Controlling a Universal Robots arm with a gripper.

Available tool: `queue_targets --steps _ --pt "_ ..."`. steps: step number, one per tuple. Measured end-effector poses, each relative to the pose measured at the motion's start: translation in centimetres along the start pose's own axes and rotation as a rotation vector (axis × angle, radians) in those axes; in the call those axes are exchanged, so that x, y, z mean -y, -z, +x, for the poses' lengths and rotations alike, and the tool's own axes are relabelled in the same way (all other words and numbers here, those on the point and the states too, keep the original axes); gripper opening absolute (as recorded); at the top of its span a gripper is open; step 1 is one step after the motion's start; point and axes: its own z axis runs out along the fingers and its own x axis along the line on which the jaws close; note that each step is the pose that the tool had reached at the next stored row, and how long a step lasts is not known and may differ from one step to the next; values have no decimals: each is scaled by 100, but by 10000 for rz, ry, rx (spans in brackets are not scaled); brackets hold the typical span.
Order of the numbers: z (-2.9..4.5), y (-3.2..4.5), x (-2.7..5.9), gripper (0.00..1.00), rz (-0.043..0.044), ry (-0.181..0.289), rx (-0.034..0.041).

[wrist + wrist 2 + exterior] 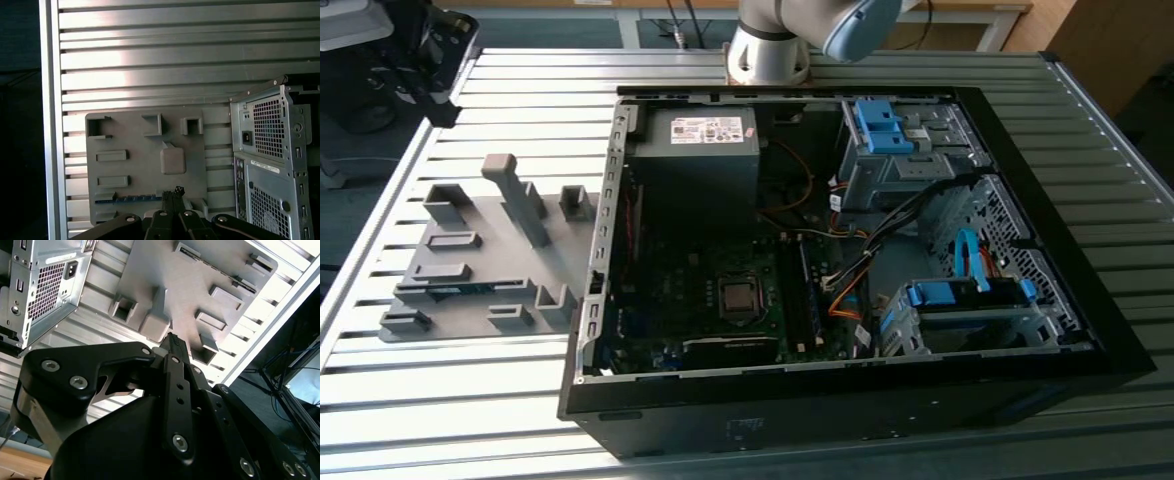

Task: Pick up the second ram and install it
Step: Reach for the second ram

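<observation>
The second ram is a thin blue-green strip lying in a slot along one edge of the grey fixture plate. In the exterior view the ram sits near the plate's front at that view's left. My gripper hangs high above the plate, its dark fingers pressed together with nothing between them. In the first wrist view its tips line up with one end of the strip. The second wrist view has the gripper pointing at the fixture from well above.
An open computer case lies on the slatted metal table, beside the fixture plate. Inside are a motherboard with its bare processor socket, cables and blue drive brackets. Grey blocks rise from the plate. The arm's base stands behind the case.
</observation>
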Motion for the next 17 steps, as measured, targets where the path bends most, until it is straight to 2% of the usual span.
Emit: queue_targets --steps 17 --pt "98 2 7 11 0 -1 0"
